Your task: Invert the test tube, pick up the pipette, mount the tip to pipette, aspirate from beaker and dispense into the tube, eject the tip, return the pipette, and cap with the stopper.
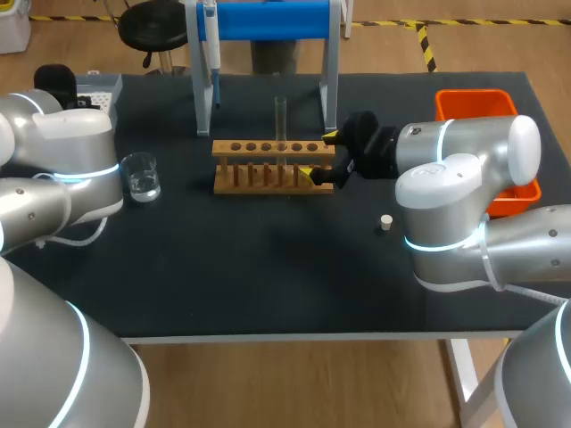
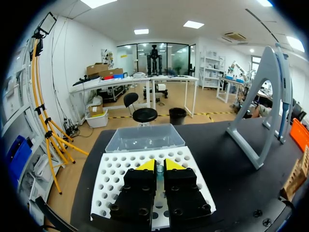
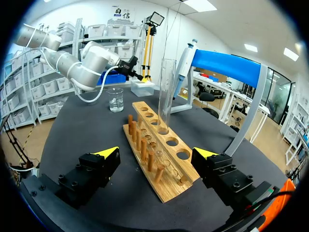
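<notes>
A clear test tube (image 1: 280,120) (image 3: 166,94) stands upright in the wooden rack (image 1: 268,147) (image 3: 170,186). My right gripper (image 1: 321,155) (image 3: 154,154) is open wide, its fingers on either side of the rack's right end without touching it. My left gripper (image 2: 159,166) hangs over the white tip box (image 2: 116,169) (image 1: 100,87), its fingers nearly together on a small bluish pipette tip (image 2: 159,169). The pipette (image 1: 211,45) (image 3: 185,67) hangs on the blue-topped stand (image 1: 268,20) (image 2: 263,106). The glass beaker (image 1: 141,176) (image 3: 115,100) sits left of the rack. A small stopper (image 1: 385,222) lies on the table.
An orange bin (image 1: 486,107) stands at the table's back right, partly behind my right arm. The tip box's clear lid (image 2: 145,137) lies open beyond the box. My left arm (image 3: 91,58) shows behind the beaker in the right wrist view.
</notes>
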Controlling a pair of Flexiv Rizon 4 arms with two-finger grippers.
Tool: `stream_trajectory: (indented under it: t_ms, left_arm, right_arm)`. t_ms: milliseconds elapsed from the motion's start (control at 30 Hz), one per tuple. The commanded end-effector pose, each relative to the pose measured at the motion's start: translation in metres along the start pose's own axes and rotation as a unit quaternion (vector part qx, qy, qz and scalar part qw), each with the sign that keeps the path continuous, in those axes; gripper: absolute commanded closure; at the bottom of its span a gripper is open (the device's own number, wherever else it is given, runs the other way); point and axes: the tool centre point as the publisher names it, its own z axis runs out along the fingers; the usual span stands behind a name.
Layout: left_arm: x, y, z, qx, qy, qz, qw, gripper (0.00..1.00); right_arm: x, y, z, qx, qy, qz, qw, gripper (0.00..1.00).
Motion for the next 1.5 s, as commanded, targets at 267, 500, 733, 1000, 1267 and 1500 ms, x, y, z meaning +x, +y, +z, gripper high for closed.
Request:
stream_trajectory:
  t_ms: [267, 500, 733, 1000, 1267, 1500]
  left_arm:
    - [0.003, -0.007, -0.003, 0.000, -0.002, 0.005, 1.000, 1.00]
    - [0.003, -0.008, -0.004, 0.004, -0.006, 0.006, 1.000, 1.00]
    - [0.003, -0.010, -0.006, 0.006, -0.010, 0.008, 1.000, 1.00]
    - [0.002, -0.012, -0.008, 0.010, -0.014, 0.009, 1.000, 1.00]
    - [-0.001, -0.015, -0.012, 0.017, -0.019, 0.008, 1.000, 1.00]
    - [-0.001, -0.017, -0.015, 0.022, -0.020, 0.011, 0.999, 1.00]
  right_arm:
    - [0.000, 0.000, 0.001, 0.001, 0.000, 0.000, 1.000, 0.00]
    - [0.000, 0.000, 0.001, 0.001, 0.000, 0.000, 1.000, 0.00]
    - [0.000, 0.000, 0.001, 0.001, 0.000, 0.000, 1.000, 0.00]
    - [0.000, 0.000, 0.001, 0.001, 0.000, 0.000, 1.000, 0.00]
    - [0.000, 0.000, 0.001, 0.001, 0.000, 0.000, 1.000, 0.00]
    - [0.000, 0.000, 0.001, 0.001, 0.000, 0.000, 1.000, 0.00]
